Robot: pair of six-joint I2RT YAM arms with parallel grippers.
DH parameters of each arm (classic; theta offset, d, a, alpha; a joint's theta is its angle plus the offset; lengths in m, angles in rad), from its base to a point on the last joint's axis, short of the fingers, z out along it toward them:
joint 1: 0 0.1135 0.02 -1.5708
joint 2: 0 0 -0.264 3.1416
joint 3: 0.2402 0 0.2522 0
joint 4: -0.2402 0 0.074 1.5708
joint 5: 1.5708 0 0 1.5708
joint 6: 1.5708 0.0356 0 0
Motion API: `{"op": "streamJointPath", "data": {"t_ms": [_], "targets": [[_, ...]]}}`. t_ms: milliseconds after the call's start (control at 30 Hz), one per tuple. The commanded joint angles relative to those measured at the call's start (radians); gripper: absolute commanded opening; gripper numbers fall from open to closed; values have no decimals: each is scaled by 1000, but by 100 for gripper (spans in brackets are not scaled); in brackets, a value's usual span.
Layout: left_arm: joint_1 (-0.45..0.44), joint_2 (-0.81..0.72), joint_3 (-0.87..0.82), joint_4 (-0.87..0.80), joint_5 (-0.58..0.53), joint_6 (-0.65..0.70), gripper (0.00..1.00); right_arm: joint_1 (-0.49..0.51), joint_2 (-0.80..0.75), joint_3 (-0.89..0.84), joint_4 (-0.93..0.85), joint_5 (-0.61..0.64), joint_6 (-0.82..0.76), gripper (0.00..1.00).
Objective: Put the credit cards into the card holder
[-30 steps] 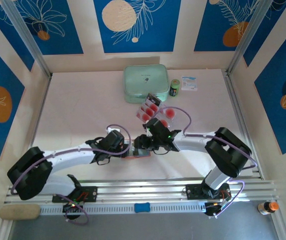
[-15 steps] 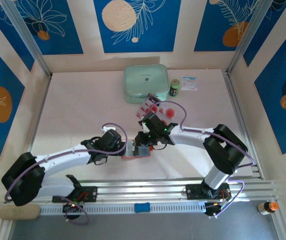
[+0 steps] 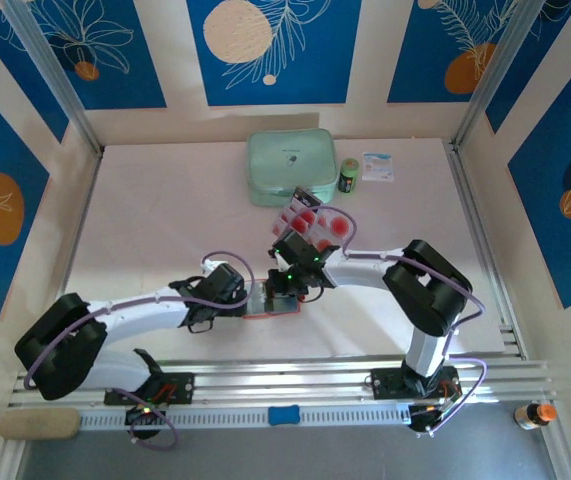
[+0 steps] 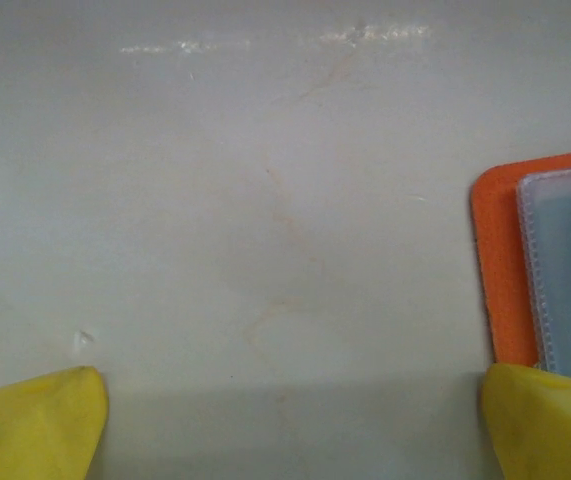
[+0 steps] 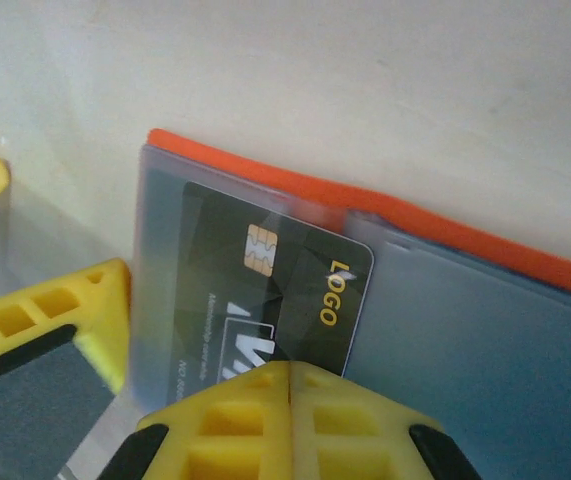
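Note:
The orange-red card holder (image 3: 273, 308) lies open on the table between both grippers. A black credit card (image 5: 275, 290) with a gold chip and "LOGO" sits partly inside the holder's (image 5: 465, 245) clear sleeve. My right gripper (image 5: 290, 375) is shut, fingertips together at the card's near edge, nothing between them; from above it (image 3: 285, 288) hangs over the holder. My left gripper (image 4: 290, 420) is wide open and low over the table, its right fingertip (image 4: 545, 425) on the holder's (image 4: 500, 270) left edge. More credit cards (image 3: 303, 213), pink with red circles, lie fanned behind the right gripper.
A mint-green case (image 3: 290, 167) stands at the back middle, with a small green can (image 3: 349, 176) and a white packet (image 3: 377, 166) to its right. A metal rail (image 3: 295, 375) runs along the near edge, by the arm bases.
The right gripper has moved left and down onto the holder, its elbow swinging left. The left arm's elbow swung out and back; its gripper has stayed at the holder's left edge.

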Motion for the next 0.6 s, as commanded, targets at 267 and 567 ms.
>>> {"op": "streamJointPath", "data": {"t_ms": [267, 567], "targets": [[9, 13, -33, 39, 13, -1, 96, 49, 55, 76, -41, -30, 6, 0], [9, -66, -21, -3, -4, 1, 96, 29, -65, 41, -75, 17, 11, 0]]}}
